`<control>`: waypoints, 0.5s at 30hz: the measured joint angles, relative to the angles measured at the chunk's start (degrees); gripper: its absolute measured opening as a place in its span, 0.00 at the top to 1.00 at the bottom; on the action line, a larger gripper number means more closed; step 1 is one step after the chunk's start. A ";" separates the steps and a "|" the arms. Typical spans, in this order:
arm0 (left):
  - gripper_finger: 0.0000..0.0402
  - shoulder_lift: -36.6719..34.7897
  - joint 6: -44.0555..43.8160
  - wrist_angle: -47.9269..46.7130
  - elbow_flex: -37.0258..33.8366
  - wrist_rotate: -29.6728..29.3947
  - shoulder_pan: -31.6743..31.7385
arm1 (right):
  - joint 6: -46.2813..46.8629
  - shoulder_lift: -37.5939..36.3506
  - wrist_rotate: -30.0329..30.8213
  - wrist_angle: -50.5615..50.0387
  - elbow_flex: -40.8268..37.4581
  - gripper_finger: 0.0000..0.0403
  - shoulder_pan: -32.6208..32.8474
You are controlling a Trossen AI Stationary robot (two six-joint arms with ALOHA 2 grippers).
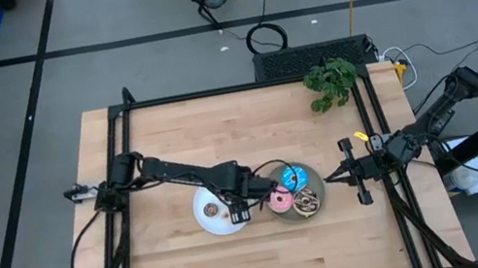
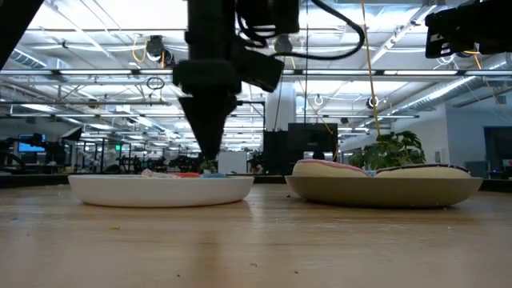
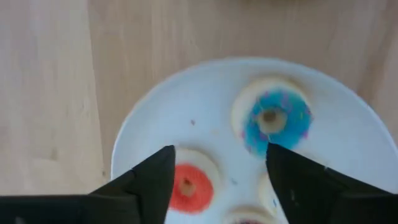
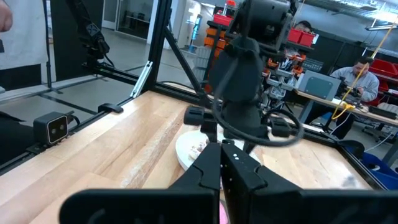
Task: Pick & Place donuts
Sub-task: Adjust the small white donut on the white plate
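Note:
Four tiny donuts lie on the round white plate (image 1: 212,214). The left wrist view shows the blue one (image 3: 272,121) and the red one (image 3: 188,186) plainly, while my fingers partly hide two more. The three larger donuts, blue (image 1: 294,178), pink (image 1: 281,202) and brown with sprinkles (image 1: 309,203), rest on the grey plate (image 1: 318,189). My left gripper (image 3: 219,149) is open and points down over the white plate (image 3: 186,106), its fingers standing on either side of the red tiny donut. My right gripper (image 1: 331,178) is shut and hovers level just right of the grey plate.
A green plant (image 1: 330,81) lies near the table's far right corner. Black frame rails (image 1: 121,135) run along the table's left, far and right sides. The bare wooden top (image 1: 218,128) extends behind the plates, and a narrower strip lies in front. People sit at desks in the room beyond (image 4: 364,74).

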 joint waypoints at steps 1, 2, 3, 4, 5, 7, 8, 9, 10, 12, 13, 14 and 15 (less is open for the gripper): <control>0.40 -0.18 -0.13 -0.80 0.00 -0.04 -0.52 | 0.00 0.01 0.00 0.00 0.00 1.00 -0.01; 0.43 -0.32 -0.15 -1.13 0.06 -0.13 -1.06 | 0.00 -0.01 0.00 0.00 0.00 1.00 -0.01; 0.47 -0.37 -0.23 -1.35 0.08 -0.17 -1.82 | -0.03 0.00 0.00 0.00 0.00 1.00 0.00; 0.51 -0.37 -0.59 -1.40 0.09 -0.21 -2.52 | -0.25 0.01 0.00 0.00 0.00 1.00 0.00; 0.55 -0.32 -1.04 -1.31 0.09 -0.18 -3.22 | -0.42 0.01 0.00 -0.01 0.00 1.00 -0.01; 0.63 -0.30 -1.46 -1.24 0.09 -0.17 -4.65 | -0.44 0.01 0.00 0.00 0.00 1.00 -0.01; 0.67 -0.31 -1.49 -1.25 0.09 -0.23 -5.35 | -0.44 0.01 0.00 -0.01 0.00 1.00 -0.01; 0.72 -0.33 -1.51 -1.28 0.09 -0.33 -6.05 | -0.44 0.01 0.00 0.00 0.00 1.00 0.00; 0.76 -0.33 -1.51 -1.32 0.09 -0.39 -6.65 | -0.44 -0.01 0.00 0.00 0.00 1.00 0.00; 0.84 -0.30 -1.49 -1.28 0.08 -0.95 -7.74 | -0.45 0.01 0.00 0.00 0.00 1.00 0.01; 0.88 -0.30 -1.49 -1.28 0.08 -1.50 -8.22 | -0.44 0.00 0.00 0.03 0.00 1.00 -0.01; 0.93 -0.30 -1.49 -1.32 0.08 -1.81 -8.66 | -0.44 0.01 0.00 0.23 0.00 1.00 -0.01; 0.96 -0.30 -1.54 -1.59 0.07 -1.86 -9.03 | -0.44 0.01 0.00 0.56 -0.04 1.00 -0.01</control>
